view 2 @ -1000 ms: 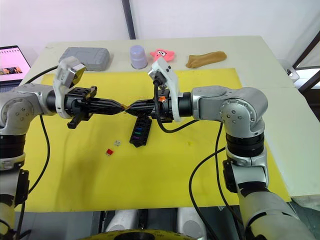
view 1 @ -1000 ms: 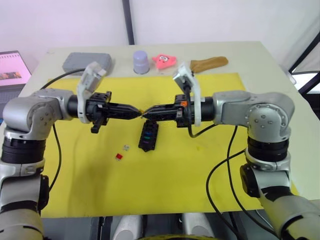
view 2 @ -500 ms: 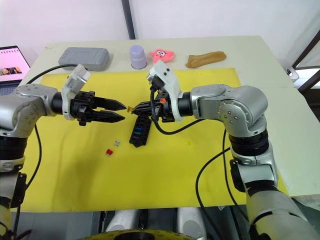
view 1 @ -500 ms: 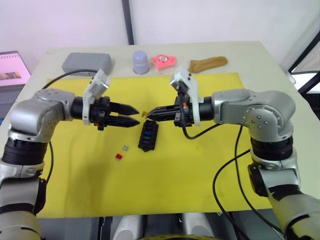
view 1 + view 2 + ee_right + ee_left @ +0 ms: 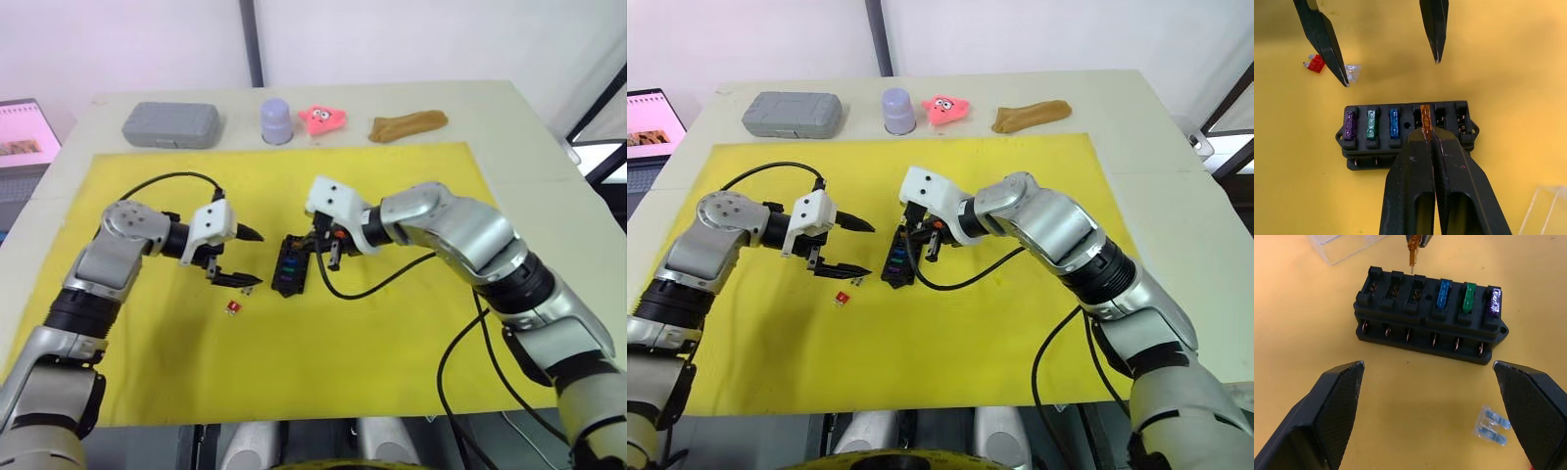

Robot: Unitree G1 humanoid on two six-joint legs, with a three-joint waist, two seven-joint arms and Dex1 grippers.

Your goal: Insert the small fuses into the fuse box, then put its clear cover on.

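The right gripper [image 5: 1426,128], jaws pinching the orange fuse [image 5: 1424,117], is hovering over the fuse box [image 5: 1405,132]; the left gripper [image 5: 247,257], jaws spread wide, is waiting beside the grey fuse [image 5: 1492,425] and red fuse [image 5: 1315,63].

Right end effector [image 5: 1427,132] pinches orange fuse [image 5: 1425,120] over fuse box [image 5: 1405,133].

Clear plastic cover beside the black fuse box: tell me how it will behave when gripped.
The clear, colourless rectangular plastic cover looks thin-walled and hollow, so probably light and easily shoved across the yellow mat. Its smooth glossy faces may slip between claw fingers. Being a shallow box shape, it should sit flat rather than roll.
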